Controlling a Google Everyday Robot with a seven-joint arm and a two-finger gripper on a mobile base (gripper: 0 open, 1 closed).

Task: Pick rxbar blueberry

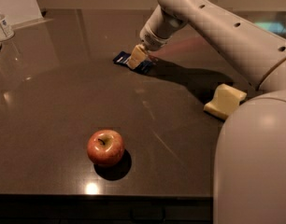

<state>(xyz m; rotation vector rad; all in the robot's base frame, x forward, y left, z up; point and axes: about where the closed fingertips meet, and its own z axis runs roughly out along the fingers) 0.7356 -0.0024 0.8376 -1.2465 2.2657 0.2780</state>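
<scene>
The rxbar blueberry (121, 58) is a flat dark navy bar with white lettering, lying on the dark table (63, 101) at the far middle. My gripper (136, 58) hangs from the white arm coming in from the upper right and sits right over the middle of the bar, its pale tip down at the wrapper. The gripper covers the bar's centre; only the bar's left and right ends show.
A red apple (105, 147) stands near the front edge. A pale yellow sponge-like block (225, 101) lies at the right beside my white base. A small bottle (3, 26) stands at the far left by a white panel.
</scene>
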